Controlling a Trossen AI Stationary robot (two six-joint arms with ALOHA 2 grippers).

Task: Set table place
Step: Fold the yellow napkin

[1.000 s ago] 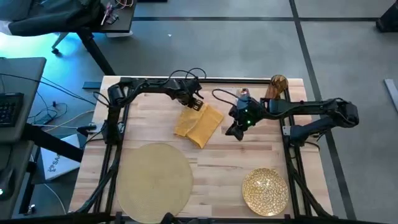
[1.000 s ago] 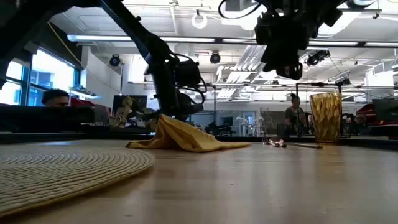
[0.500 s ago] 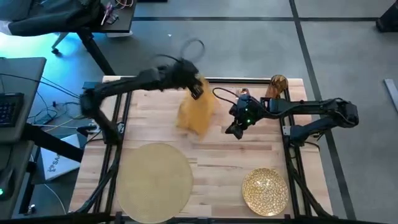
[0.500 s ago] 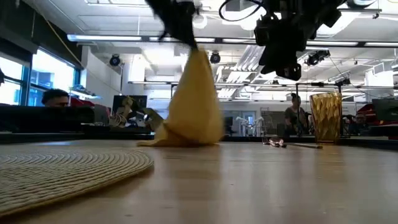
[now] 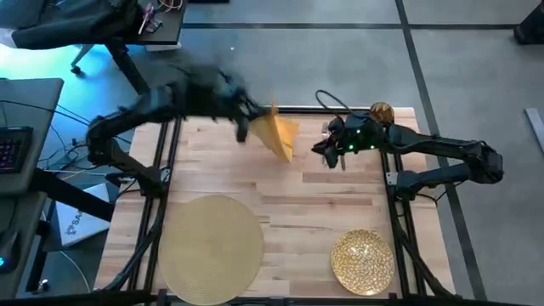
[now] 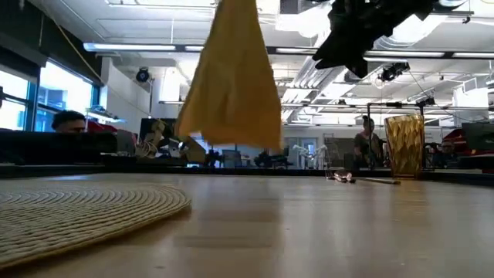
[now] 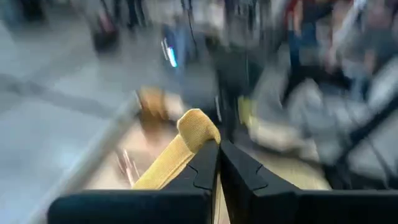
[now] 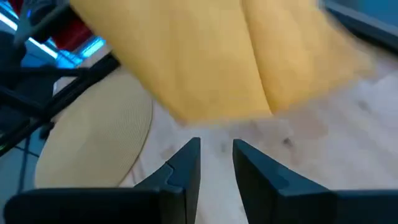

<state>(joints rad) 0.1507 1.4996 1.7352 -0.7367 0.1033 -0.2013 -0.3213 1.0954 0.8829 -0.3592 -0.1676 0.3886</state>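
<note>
Mustard-yellow napkin [image 6: 231,77] hanging clear above the table [image 5: 314,208], pinched by one corner between the closed fingers of the left gripper [image 7: 217,163] near the far edge, so that the cloth drapes free and probably shakes open before being laid down. Facing it from close by, right gripper [image 8: 216,163] with fingers slightly parted and empty, seemingly poised to catch the dangling edge and help spread or fold it. Round woven placemat [image 5: 210,246] flat at the near left, bare, likely kept free as the base for everything else. Gold plate [image 5: 363,261] at the near right, well apart from the placemat, not yet moved. Amber glass [image 6: 404,146] upright at the far right corner, with cutlery [image 6: 363,179] lying on the wood just beside it, both out of the way.
</note>
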